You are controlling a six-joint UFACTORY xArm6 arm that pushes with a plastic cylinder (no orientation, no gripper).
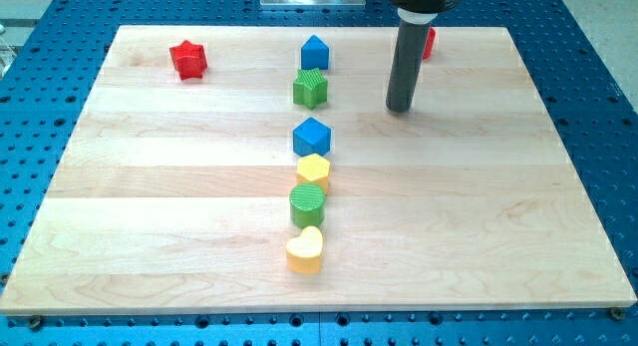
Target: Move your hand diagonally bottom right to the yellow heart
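The yellow heart [305,249] lies near the view's bottom, at the lower end of a column of blocks in the middle of the wooden board [478,206]. My tip [399,109] rests on the board at the upper right of centre, well above and to the right of the heart. It touches no block. The nearest blocks are the green star [310,88] to its left and the blue cube [312,138] to its lower left.
The column runs, from the top: a blue house-shaped block [315,53], the green star, the blue cube, a yellow hexagon [313,171], a green cylinder [308,203], the heart. A red star [187,59] lies upper left. A red block [429,42] is partly hidden behind the rod.
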